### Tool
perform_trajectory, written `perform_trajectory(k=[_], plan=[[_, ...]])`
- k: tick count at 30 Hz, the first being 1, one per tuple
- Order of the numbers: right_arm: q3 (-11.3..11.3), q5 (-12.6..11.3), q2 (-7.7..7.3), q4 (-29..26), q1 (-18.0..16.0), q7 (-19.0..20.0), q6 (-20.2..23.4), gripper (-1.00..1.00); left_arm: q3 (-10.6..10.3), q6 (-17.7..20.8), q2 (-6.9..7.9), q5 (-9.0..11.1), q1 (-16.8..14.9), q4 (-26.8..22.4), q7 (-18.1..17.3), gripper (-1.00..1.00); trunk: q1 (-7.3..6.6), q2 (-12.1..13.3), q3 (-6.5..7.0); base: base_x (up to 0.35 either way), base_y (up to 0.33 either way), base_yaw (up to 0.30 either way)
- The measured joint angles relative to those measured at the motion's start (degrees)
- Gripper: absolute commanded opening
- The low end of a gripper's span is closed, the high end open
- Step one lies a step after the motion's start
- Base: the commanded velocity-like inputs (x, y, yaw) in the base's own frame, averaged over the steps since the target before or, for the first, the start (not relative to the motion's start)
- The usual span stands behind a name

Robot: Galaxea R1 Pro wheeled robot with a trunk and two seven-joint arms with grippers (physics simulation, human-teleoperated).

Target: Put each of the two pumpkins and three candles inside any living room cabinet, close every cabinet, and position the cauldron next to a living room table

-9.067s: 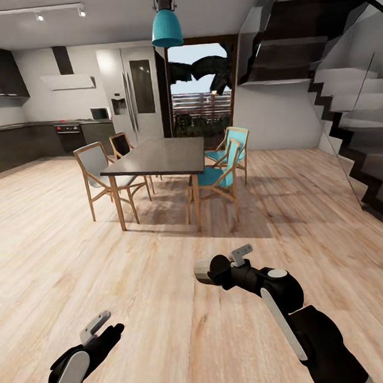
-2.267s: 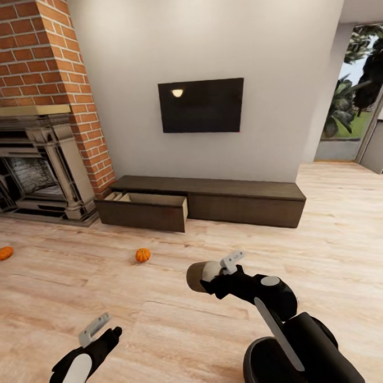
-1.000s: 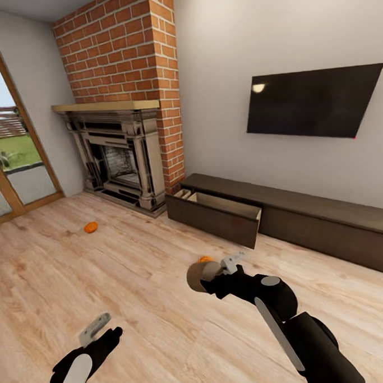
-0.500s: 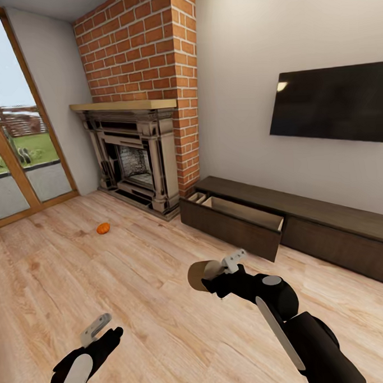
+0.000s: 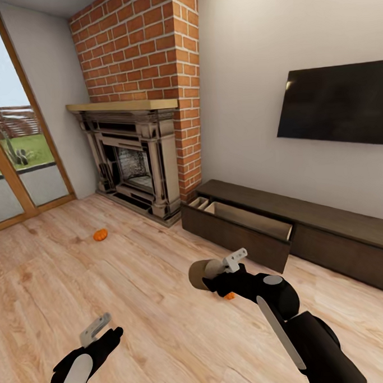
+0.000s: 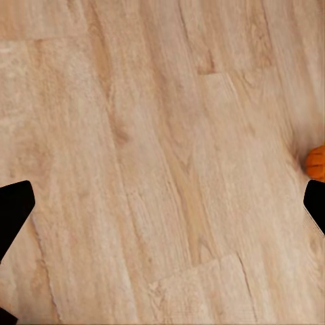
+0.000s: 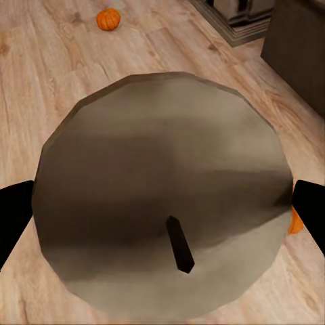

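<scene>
Pale wood planks cover the floor, their grain running in long boards toward a red brick chimney breast with an ornate fireplace at its foot and a light wooden mantel across the top. To the left a tall glazed door in a wooden frame gives onto grass and a fence outside. The wall to the right is plain off-white and carries a black television, its screen dark; no brand, label or writing can be read anywhere.

Below the television runs the cabinet, long, low and dark brown. Its drawer nearest the fireplace stands pulled out, showing pale beige insides with a divider at one end.

1 pumpkin lies on the floor in front of the fireplace, well apart from the cabinet. A 2nd pumpkin sits on the floor just below the right arm, mostly hidden by it — only an orange sliver shows.

The right gripper is clamped on a candle, a short beige cylinder whose flat end with its dark wick faces the right wrist camera. The left gripper hangs low over bare floor with nothing between its fingers, which stand wide in the left wrist view.
</scene>
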Motion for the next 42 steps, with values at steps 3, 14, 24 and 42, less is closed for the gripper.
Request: perform_trajectory(k=[3,14,24,42], plan=[[-0.05,-0.01,0.01,0.0,0.0,-0.02,0.15,-1.0,0.0,0.0,0.02,0.03,0.0,0.0,0.0,1.0,0.0,0.0,0.0,0.31,0.182,0.0],[-0.08,-0.03,0.02,0.0,-0.01,-0.08,0.31,-1.0,0.0,0.0,0.01,0.0,0.0,0.0,0.0,1.0,0.0,0.0,0.0,0.307,0.198,0.0],[-0.13,-0.05,0.02,0.0,-0.07,-0.08,0.36,-1.0,0.0,0.0,-0.03,0.05,0.0,0.0,-0.04,1.0,0.0,0.0,0.0,0.294,0.207,-0.017],[-0.18,-0.05,0.02,-0.02,-0.07,-0.44,-0.28,-1.0,-0.1,0.01,-0.06,0.03,-0.03,0.53,-0.1,1.0,0.01,0.0,0.0,0.258,0.237,-0.225]])
